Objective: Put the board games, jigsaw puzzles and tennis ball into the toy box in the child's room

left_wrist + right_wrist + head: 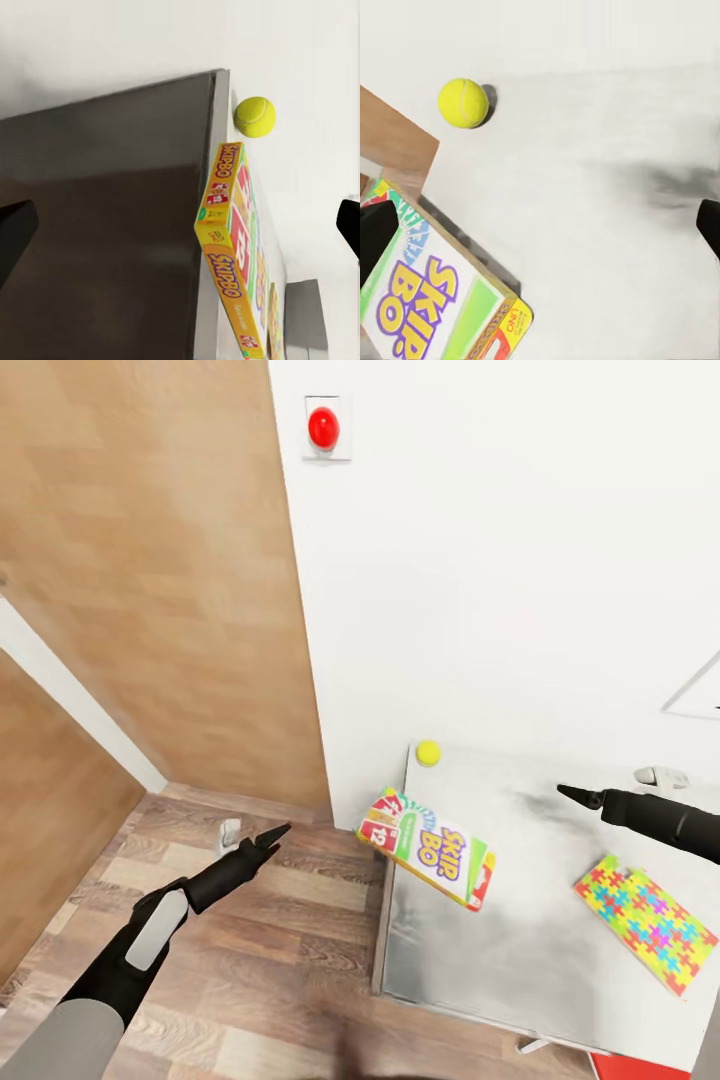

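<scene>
A: What's in the way on the table (540, 950)?

B: The Skip-Bo box (428, 847) at nine o'clock overhangs the edge there. The tennis ball (428, 752) sits at eleven o'clock in the far corner, just beside the wall (520, 560). The jigsaw puzzle (645, 921) lies at three o'clock.

A: And free room?

B: Bare tabletop runs through the centre between box and puzzle, from twelve down to six. The left gripper (272, 838) hangs over open floor (270, 970), apart from the table edge
</scene>
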Controlling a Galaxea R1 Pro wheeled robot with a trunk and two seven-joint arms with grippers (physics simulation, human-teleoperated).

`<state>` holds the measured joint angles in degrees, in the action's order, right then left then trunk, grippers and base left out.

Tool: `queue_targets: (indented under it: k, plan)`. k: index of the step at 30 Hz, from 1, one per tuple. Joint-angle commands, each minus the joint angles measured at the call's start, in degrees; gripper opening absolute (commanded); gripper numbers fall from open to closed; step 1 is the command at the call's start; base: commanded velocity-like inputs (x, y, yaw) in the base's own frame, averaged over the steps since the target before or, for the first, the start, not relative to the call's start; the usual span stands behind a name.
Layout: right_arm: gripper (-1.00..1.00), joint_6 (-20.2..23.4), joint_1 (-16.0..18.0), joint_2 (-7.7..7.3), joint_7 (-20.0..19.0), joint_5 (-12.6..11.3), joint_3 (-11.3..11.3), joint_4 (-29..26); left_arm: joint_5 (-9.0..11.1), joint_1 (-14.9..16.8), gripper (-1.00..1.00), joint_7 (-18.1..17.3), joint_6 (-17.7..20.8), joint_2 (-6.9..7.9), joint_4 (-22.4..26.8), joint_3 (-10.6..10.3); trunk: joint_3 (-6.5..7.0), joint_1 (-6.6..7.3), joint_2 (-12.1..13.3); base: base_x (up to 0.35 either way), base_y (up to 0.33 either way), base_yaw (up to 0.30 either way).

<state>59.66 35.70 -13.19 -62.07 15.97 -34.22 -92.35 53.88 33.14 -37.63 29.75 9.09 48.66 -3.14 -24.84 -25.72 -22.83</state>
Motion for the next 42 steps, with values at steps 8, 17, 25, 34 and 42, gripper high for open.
queue_targets:
  k: [8,17,25,34,42]
  plan:
    - [1.00,0.34,0.07,0.05,-0.59,0.55,-0.06,-0.07,0.53,0.01,1.00,-0.53,0.41,0.04,-0.16,-0.16,-0.08,-0.06,-0.09,0.239,0.000,0.000]
    - [1.00,0.34,0.07,0.04,-0.63,0.55,-0.06,-0.08,0.40,0.00,1.00,-0.71,0.34,0.04,-0.34,-0.12,-0.08,-0.06,-0.09,0.081,0.000,0.000]
    - [1.00,0.34,0.08,0.02,-0.66,0.55,-0.06,-0.10,0.37,0.00,1.00,-0.61,0.32,0.05,-0.39,-0.11,-0.08,-0.06,-0.09,0.026,0.000,0.000]
    - [1.00,0.34,0.08,0.01,-0.67,0.55,-0.07,-0.11,0.29,0.00,1.00,-0.41,0.31,-0.01,-0.81,-0.12,-0.08,-0.06,-0.09,0.008,0.000,-0.080]
    - [1.00,0.34,0.11,0.01,-0.72,0.55,-0.09,-0.10,0.29,0.11,1.00,-0.36,0.21,-0.09,-2.15,-0.10,-0.08,-0.06,-0.09,0.002,0.000,-0.169]
